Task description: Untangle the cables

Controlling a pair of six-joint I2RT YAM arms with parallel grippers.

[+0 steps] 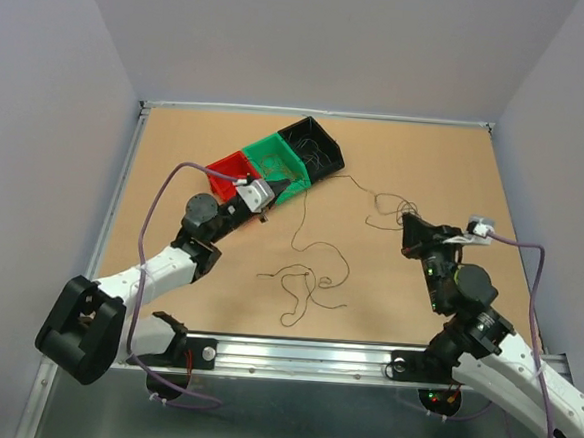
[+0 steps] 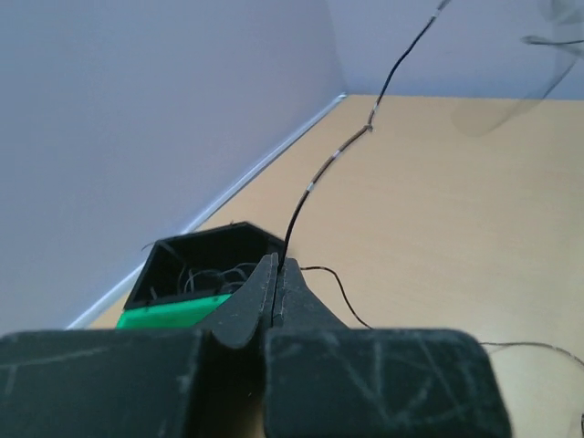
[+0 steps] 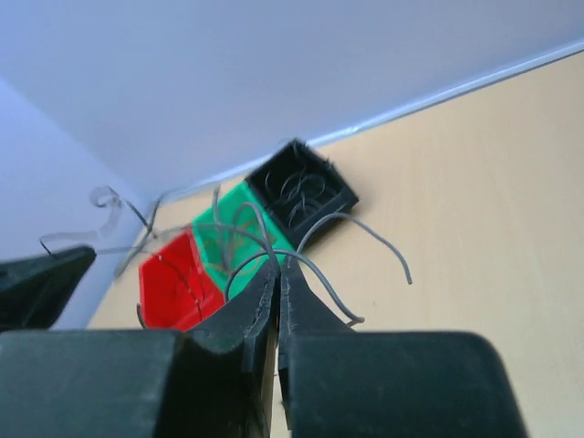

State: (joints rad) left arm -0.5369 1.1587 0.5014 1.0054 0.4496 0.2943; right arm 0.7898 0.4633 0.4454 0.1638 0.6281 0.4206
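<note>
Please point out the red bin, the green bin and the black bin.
red bin (image 1: pixel 230 166): top external view, on its inner floor.
green bin (image 1: pixel 263 147): top external view, on its far-left wall.
black bin (image 1: pixel 296 130): top external view, on its far-left wall.

It looks like a robot lab. A brown table sits boxed in by plain pale walls. The left arm and right arm stand on a metal rail.
</note>
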